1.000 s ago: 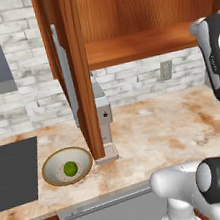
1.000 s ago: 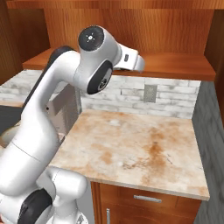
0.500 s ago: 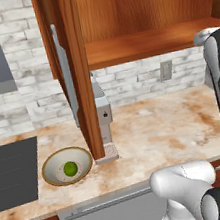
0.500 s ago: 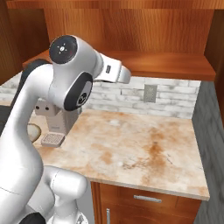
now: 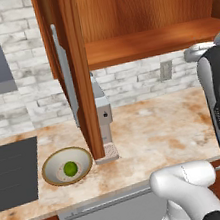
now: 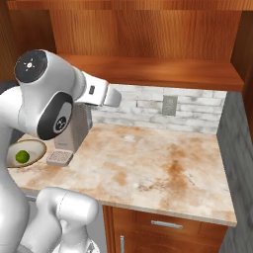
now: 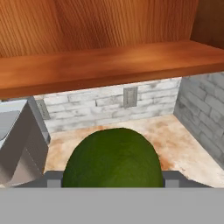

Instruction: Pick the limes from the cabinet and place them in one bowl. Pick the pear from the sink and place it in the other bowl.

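- While the arm stood raised over the counter [image 6: 163, 168], a dark green lime [image 7: 113, 158] sat right between the gripper's [image 7: 112, 178] two finger tips, so close to the hand camera that it covered the lower middle of that view.
- Each grey finger tip [image 7: 53, 178] showed just beside the fruit, one on either flank, and the jaws were closed on the lime.
- Beyond the held fruit lay the plank shelf of the cabinet [image 7: 109, 65] above, then the pale brick wall with a socket [image 7: 130, 96], then the marbled counter below.
- Far off to the left on the counter, the shallow cream bowl [image 5: 53, 165] with its olive-gold rim held a second, brighter lime [image 5: 70, 168], lying near the bowl's middle.
- That bowl stood just beside the foot of the cabinet's tall wooden door [image 5: 78, 72], close to a grey appliance [image 5: 104, 120] with a small drip tray at its base.
- From the right base camera the same bowl [image 6: 34, 147] and its lime [image 6: 21, 156] peeked out past the arm's big white joint, well apart from the hand.
- A dark cooktop [image 5: 11, 171] lay left of the bowl.
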You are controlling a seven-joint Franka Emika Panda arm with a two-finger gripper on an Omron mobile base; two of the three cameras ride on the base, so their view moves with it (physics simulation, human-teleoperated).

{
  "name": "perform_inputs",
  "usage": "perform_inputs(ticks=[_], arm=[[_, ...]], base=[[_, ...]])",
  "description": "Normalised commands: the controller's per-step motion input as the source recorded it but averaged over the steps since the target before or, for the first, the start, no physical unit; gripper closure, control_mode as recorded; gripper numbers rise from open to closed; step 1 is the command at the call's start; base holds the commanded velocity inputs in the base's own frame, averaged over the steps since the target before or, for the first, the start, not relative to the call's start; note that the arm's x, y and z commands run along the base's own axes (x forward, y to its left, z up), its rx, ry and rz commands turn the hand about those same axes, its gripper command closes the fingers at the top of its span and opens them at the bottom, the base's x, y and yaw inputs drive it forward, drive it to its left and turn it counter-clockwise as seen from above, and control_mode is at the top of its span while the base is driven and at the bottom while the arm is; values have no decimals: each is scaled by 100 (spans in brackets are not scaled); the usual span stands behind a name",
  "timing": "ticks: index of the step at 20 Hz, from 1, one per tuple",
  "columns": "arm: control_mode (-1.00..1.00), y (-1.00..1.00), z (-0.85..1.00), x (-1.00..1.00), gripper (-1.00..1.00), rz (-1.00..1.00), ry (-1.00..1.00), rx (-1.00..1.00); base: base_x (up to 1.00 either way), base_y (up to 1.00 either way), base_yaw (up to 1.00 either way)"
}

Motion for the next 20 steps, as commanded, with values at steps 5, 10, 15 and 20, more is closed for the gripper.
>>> perform_inputs(ticks=[5, 10, 15, 20], arm=[[-100, 42, -44, -4, 100, 3, 0, 2], [-100, 49, -39, -21, 100, 6, 0, 1], [-100, 38, -9, -36, 100, 9, 3, 0], [-100, 29, 0, -30, 100, 7, 0, 0]], base=[[0, 0, 0], [0, 0, 0], [0, 0, 0], [0, 0, 0]])
